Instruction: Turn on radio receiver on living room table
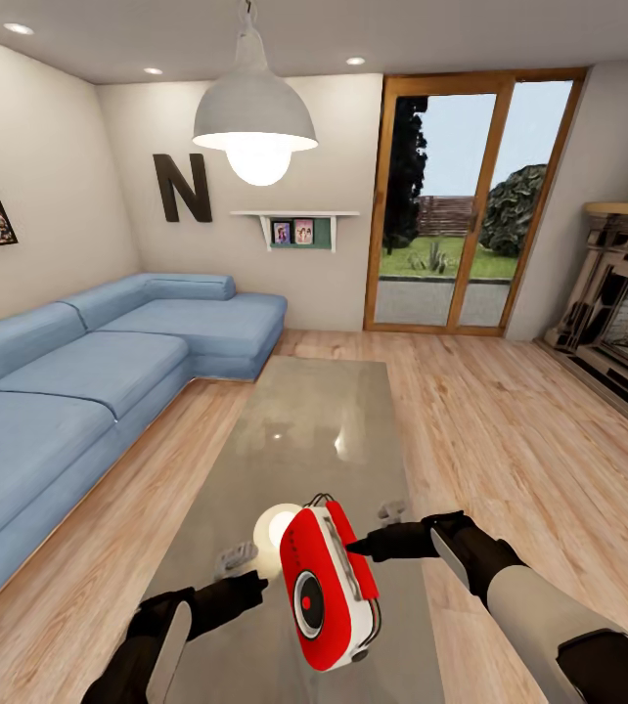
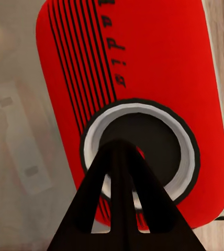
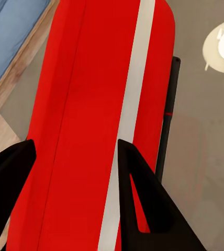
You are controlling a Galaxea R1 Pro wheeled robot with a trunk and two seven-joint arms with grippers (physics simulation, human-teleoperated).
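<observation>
Clearly lifted off table (image 1: 314,411): right tool (image 3: 75,157) clamped on radio receiver (image 1: 329,587), steadying dial (image 2: 141,151) for left tool (image 2: 120,157), fingers together.

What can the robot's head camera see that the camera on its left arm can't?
Head camera alone: the blue sofa, the big letter N, the hanging lamp, the glass doors, the fireplace, and the right claw gripping the radio's edge. Left arm camera alone: a close look at the black stripes and lettering on the radio's red face. Both: the red radio, its round dial, the shiny table and the left claw.
</observation>
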